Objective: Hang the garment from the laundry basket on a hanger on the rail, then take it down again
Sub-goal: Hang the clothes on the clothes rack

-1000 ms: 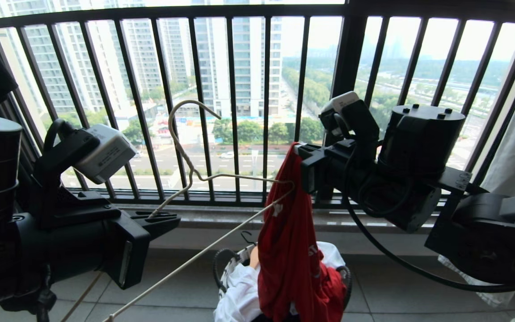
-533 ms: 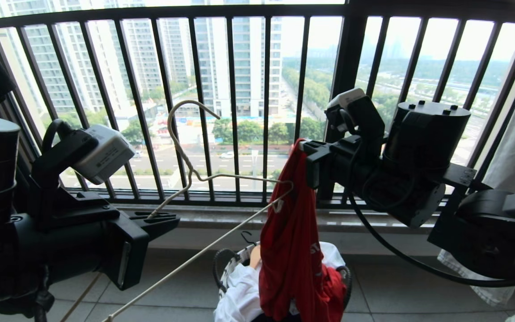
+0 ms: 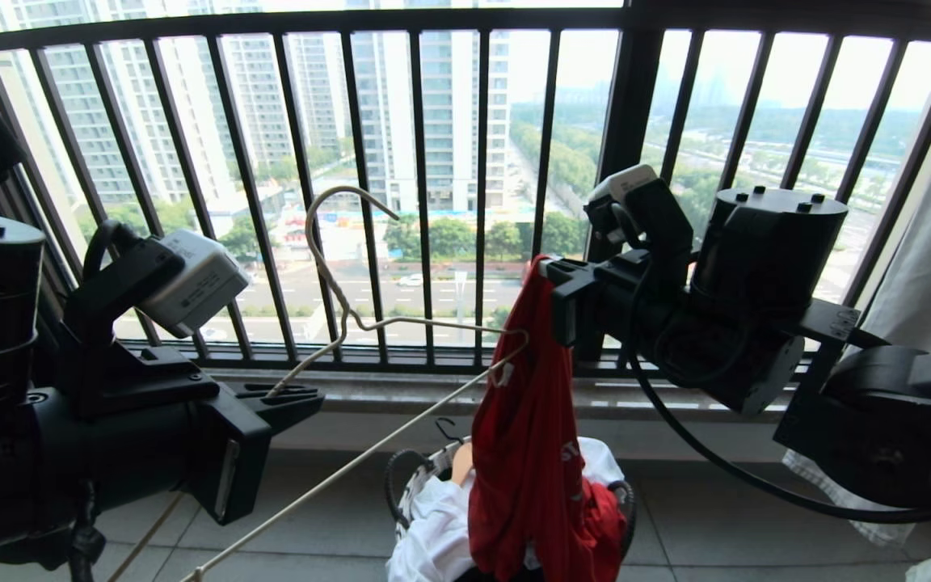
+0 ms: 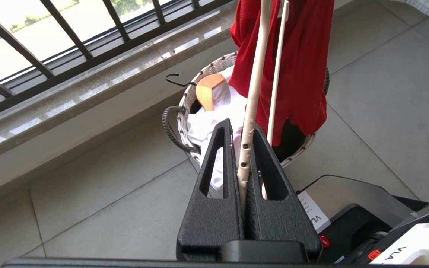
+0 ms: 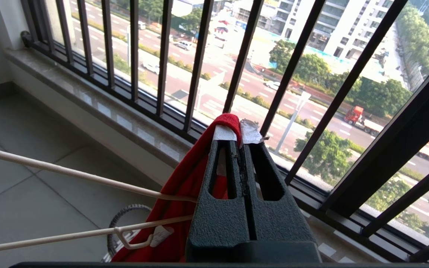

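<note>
**Shirt and hanger meet in mid-air, one arm on each**

The window railing [image 3: 425, 194] fills the background, with the tiled floor [image 3: 716, 525] below it. No grey bar with holes for hanging shows in any view, so it cannot be placed from here.

On the floor, below and between the two arms, stands the laundry basket [image 3: 401, 493], with white cloth and a wooden hanger [image 4: 209, 91] lying in it.

The red T-shirt [image 3: 526, 453] hangs straight down from the right gripper [image 3: 550, 279], whose jaws are clenched on a fold at the shirt's top edge. Its lower end reaches down into the basket, so it is not yet fully lifted clear. Its long axis is vertical, directly under the right jaws.

The wire hanger [image 3: 401, 323] is grasped by the left gripper [image 3: 296, 396], jaws clamped on one of its thin arms near one end. From those jaws the hanger's long axis runs out and away toward the right gripper, with the hook [image 3: 336, 234] rising above. Its far shoulder tip touches or pokes into the shirt just below the right jaws, as the right wrist view shows best.

The coming move likely turns on that contact: the hanger tip lies just under the right jaws, pointing across the hanging cloth. Whether it is already inside the neck opening cannot be told. The left arm steers the hanger; the right is nearer the shirt.
</note>
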Robot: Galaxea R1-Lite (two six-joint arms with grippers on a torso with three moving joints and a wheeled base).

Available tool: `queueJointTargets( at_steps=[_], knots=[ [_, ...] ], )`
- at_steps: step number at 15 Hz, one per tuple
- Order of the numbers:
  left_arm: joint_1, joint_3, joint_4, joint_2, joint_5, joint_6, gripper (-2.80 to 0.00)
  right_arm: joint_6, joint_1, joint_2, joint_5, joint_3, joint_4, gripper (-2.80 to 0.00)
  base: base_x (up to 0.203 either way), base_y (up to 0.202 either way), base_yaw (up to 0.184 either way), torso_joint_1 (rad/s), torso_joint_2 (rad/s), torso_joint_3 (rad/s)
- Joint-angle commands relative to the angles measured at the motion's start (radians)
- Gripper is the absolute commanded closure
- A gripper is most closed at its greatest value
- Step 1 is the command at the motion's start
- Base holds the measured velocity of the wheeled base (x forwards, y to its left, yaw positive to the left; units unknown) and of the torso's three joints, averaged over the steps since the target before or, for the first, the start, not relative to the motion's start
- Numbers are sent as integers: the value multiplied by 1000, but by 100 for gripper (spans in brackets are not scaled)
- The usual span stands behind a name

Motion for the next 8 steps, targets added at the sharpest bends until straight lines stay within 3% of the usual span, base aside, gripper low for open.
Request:
queueJointTargets(
  at_steps=[1,8],
  knots=[
    [7,-2,-2,15,13,-1,0,-2,11,0,-1,6,-4,0,0,0,0,0,0,0],
    [6,-7,-5,-1,31,-2,0,-14,24,12,-1,14,0,0,0,0,0,0,0,0]
  ],
)
